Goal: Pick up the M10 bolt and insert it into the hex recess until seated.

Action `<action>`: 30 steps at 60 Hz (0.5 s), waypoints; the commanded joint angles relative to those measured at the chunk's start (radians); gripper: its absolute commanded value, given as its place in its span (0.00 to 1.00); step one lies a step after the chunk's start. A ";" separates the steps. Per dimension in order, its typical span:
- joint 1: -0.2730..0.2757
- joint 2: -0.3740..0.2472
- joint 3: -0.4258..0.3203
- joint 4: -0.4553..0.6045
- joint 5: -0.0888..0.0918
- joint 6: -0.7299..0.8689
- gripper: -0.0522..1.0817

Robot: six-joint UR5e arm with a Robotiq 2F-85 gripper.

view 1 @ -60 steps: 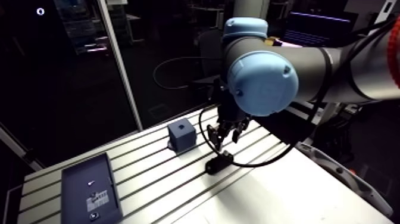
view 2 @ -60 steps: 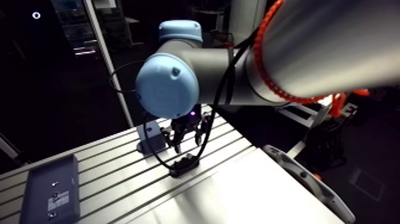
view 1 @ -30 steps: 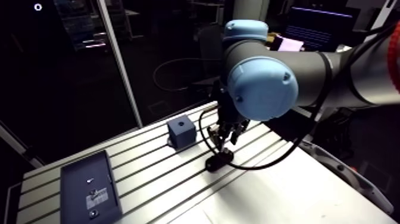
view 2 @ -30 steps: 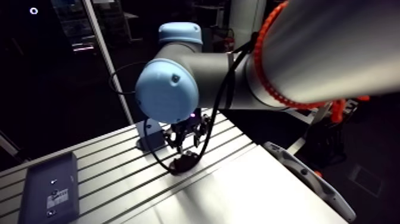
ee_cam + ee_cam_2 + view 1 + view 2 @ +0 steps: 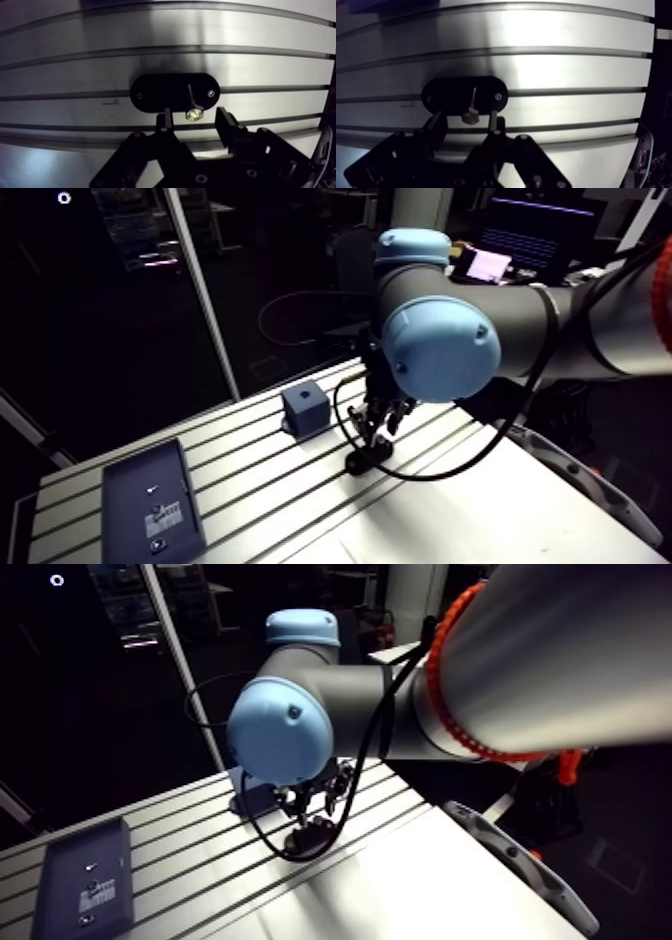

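Hovering the gripper (image 5: 193,117) with claws wide apart around the bolt (image 5: 194,114), standing in the black holder (image 5: 160,92), right of the blue block (image 5: 305,410). Maybe tipping it or grabbing it crooked, if closing off to one side.

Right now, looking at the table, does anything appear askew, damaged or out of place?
Nothing stands out. The bolt stands head-up in its black oval holder, with the jaws open either side of it. The blue block and the dark tray sit flat on the slotted table.
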 commanded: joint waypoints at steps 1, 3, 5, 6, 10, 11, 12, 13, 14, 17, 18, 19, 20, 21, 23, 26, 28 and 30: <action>0.001 0.001 0.006 -0.032 0.004 0.003 0.45; 0.001 0.001 0.006 -0.032 0.004 0.003 0.45; -0.001 0.001 0.006 -0.033 0.004 0.004 0.45; -0.001 0.001 0.006 -0.034 0.004 0.004 0.45; -0.001 0.001 0.008 -0.034 0.004 0.006 0.45; -0.001 0.001 0.008 -0.034 0.004 0.006 0.45; -0.001 0.001 0.009 -0.034 0.004 0.006 0.45; -0.001 0.001 0.009 -0.034 0.004 0.006 0.45; -0.001 0.001 0.011 -0.034 0.004 0.006 0.45; -0.001 0.001 0.012 -0.034 0.004 0.007 0.45; -0.001 0.001 0.012 -0.034 0.004 0.007 0.45; -0.001 0.001 0.015 -0.035 0.004 0.010 0.45; -0.001 0.001 0.015 -0.035 0.004 0.010 0.45; -0.001 0.001 0.015 -0.034 0.004 0.014 0.45; -0.001 0.001 0.017 -0.035 0.004 0.016 0.45; -0.001 0.001 0.017 -0.036 0.004 0.019 0.45; -0.001 0.003 0.017 -0.038 0.004 0.020 0.46; 0.001 0.003 0.017 -0.038 0.004 0.020 0.46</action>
